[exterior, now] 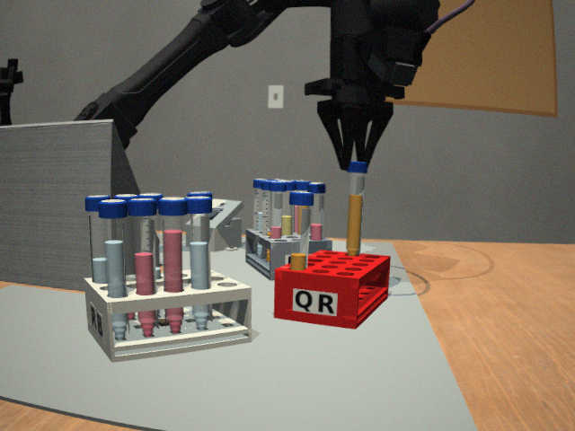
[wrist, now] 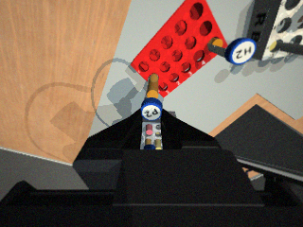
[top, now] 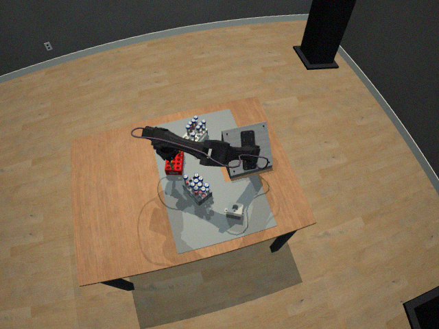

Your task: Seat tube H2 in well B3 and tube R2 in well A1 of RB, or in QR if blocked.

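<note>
Pincer: my tips squeeze tube P2.
Tube P2: upright, right under me.
White rack: to the right, seen from my base, and nearer it.

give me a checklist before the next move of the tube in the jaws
1. Jaws shut on the blue-capped clear tube with amber liquid: ok
2. Its tip fully out of the red plastic rack QR: cannot tell
3. Its cap label surely legible as P2: ok
4. Blue-capped tube marked H2 standing in QR: ok
5. Held tube let go: not ok
6. DONE lamp lit: cannot tell
</note>
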You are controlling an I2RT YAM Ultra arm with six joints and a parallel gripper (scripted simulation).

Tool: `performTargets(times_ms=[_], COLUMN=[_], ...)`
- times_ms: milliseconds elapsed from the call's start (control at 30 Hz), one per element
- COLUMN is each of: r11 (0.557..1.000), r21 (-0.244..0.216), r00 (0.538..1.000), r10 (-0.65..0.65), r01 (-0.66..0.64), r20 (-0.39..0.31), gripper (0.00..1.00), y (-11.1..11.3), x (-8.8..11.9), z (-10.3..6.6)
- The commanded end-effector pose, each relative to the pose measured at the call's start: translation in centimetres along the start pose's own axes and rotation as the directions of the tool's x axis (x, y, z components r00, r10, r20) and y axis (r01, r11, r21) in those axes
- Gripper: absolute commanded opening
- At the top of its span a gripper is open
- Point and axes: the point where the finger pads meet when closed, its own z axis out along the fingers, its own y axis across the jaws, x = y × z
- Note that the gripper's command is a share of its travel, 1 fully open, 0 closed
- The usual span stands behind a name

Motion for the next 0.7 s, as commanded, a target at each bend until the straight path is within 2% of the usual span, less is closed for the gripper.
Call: performTargets(times_ms=[0, 400, 467, 667], r11=[1.000, 1.000, 1.000, 1.000], r21=[-0.002, 0.000, -0.006, 0.000], r00=[1.000, 1.000, 1.000, 1.000], r10=[0.011, 0.015, 0.003, 0.015], r01=[-0.010, -0.015, -0.003, -0.015], r20=[0.016, 0.011, 0.025, 0.011], gripper=[0.00, 0.00, 0.00, 0.00], y=[-0.5, -0.7, -0.3, -0.6], x=[-0.7, -0.8, -0.4, -0.7], z=[-1.4, -2.2, -2.9, -3.0])
